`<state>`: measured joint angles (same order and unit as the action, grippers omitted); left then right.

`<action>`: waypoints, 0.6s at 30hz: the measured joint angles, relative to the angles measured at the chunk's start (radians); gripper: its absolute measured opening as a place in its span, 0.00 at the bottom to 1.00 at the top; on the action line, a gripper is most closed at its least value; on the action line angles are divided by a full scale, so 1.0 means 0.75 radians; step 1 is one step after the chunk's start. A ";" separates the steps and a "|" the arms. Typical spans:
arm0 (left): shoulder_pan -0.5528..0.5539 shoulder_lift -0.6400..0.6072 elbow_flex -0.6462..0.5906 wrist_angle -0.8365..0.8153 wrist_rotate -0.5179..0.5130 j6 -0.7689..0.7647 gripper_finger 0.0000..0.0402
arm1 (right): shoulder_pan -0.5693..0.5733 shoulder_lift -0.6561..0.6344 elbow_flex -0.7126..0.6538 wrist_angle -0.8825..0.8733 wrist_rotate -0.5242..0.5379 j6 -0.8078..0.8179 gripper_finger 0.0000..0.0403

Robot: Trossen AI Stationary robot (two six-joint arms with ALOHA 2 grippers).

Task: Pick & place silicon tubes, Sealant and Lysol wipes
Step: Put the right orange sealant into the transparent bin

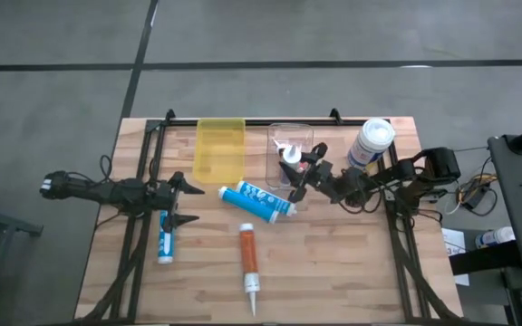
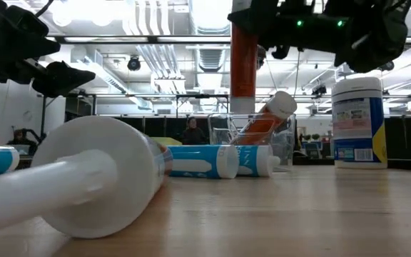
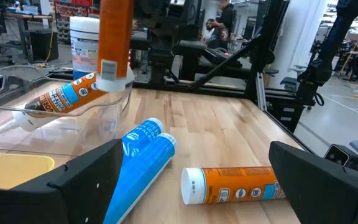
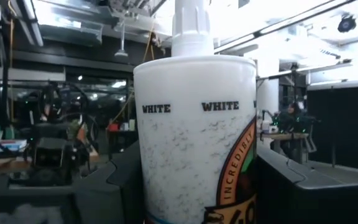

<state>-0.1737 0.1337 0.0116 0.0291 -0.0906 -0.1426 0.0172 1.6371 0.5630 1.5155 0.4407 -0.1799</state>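
— Wooden desk (image 1: 333, 263): where do things stand?
— Right gripper (image 1: 295, 177) has its jaws clenched on an orange sealant tube (image 4: 194, 124) above the clear bin (image 1: 279, 136). Left gripper (image 1: 181, 200) waits, jaws released, near a blue tube (image 1: 257, 200).
— Wipes?
— Upright at the desk's back right (image 1: 372, 143). Likely light, rigid and slick; grip mid-body.
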 joint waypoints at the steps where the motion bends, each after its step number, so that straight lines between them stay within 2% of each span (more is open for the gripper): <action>1: 0.000 0.000 0.000 0.000 0.000 0.000 0.99 | -0.012 0.000 -0.001 -0.019 -0.007 0.005 0.48; 9: 0.000 0.000 0.000 0.000 0.000 0.000 0.99 | -0.079 0.001 -0.006 -0.065 -0.110 0.075 0.48; 16: 0.000 0.000 0.000 0.000 0.000 0.000 0.99 | -0.127 0.001 -0.005 -0.174 -0.109 0.135 0.49; 18: 0.000 0.000 0.000 0.000 0.000 0.000 0.99 | -0.135 0.001 -0.005 -0.176 -0.109 0.158 0.57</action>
<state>-0.1734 0.1337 0.0116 0.0292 -0.0906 -0.1425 -0.0838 1.6377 0.5591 1.3832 0.3591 -0.0612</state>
